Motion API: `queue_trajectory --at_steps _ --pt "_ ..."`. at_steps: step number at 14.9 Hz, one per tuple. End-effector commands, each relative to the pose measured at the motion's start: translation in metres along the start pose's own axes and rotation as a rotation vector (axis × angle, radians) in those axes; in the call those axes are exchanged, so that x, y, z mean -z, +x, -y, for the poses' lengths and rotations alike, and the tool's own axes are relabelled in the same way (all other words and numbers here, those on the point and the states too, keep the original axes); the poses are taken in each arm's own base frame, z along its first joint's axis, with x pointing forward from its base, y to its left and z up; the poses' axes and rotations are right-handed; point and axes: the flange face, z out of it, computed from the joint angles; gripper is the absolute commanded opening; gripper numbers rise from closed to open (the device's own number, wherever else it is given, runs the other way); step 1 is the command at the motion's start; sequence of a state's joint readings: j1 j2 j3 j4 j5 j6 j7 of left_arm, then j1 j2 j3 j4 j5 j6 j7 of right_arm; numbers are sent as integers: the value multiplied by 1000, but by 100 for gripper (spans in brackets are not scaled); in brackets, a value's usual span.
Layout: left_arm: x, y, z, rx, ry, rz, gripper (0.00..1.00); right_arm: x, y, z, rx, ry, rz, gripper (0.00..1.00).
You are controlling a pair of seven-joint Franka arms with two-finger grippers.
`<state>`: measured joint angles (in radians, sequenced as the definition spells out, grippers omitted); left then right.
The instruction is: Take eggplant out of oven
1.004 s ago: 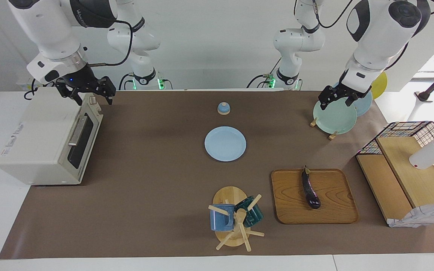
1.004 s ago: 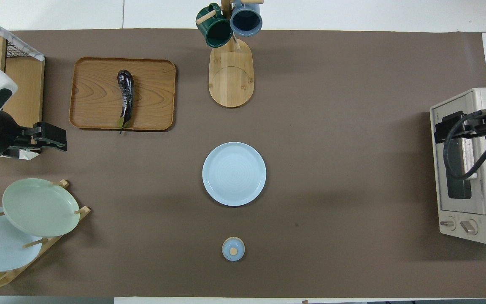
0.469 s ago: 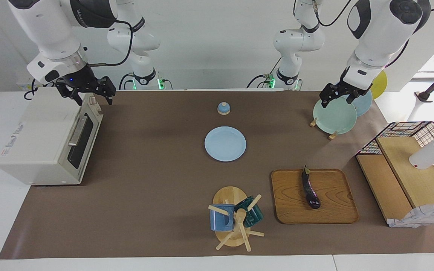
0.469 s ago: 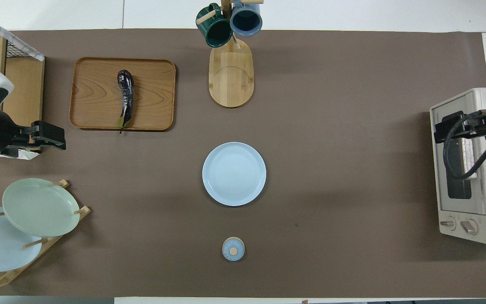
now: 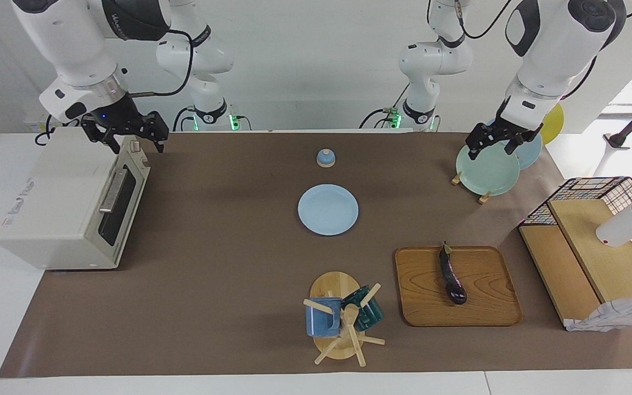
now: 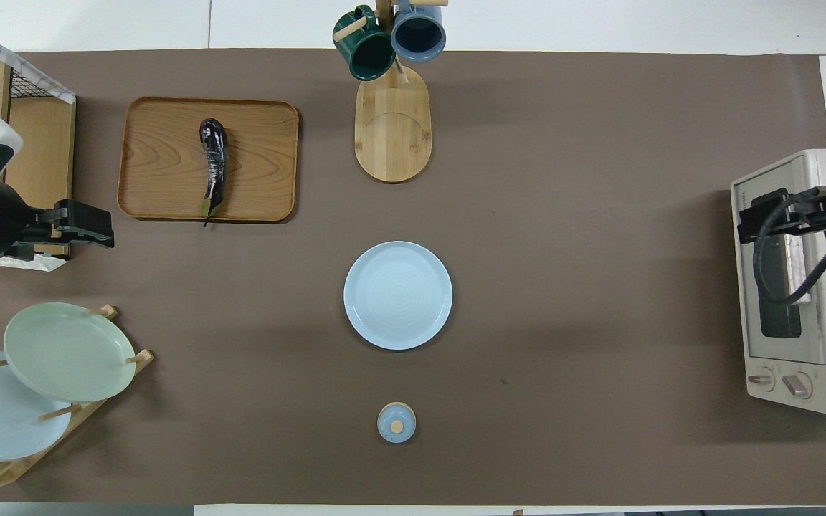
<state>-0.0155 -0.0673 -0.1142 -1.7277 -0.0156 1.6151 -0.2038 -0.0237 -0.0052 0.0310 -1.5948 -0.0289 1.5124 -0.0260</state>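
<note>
Eggplant position: lying flat on a rectangular wooden tray with rounded corners and visible grain, at the left arm's end of the table. Its skin is glossy, nearly black purple; the body is slender and slightly curved, the greenish stem tip pointing toward the robots.

Oven — a boxy cream unit with a dark glass door and a metal bar handle — stands at the right arm's end of the table; door closed. Two round knobs show on its front in the overhead view.

Right gripper: hangs over the oven's top edge above the door, fingers spread, holding nothing.

Left gripper: hangs over the table near a pale green plate propped in a wooden peg rack, fingers spread, holding nothing.

Brown matte mat covers the table. At its centre lies a round light-blue plate with fine concentric ridges; nearer to the robots sits a small blue domed lid with a wooden knob.
</note>
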Motion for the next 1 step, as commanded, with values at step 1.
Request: queue_trajectory --at_steps 1 --pt "2 -5 3 7 -20 -11 100 3 -1 0 -7 -2 -16 100"
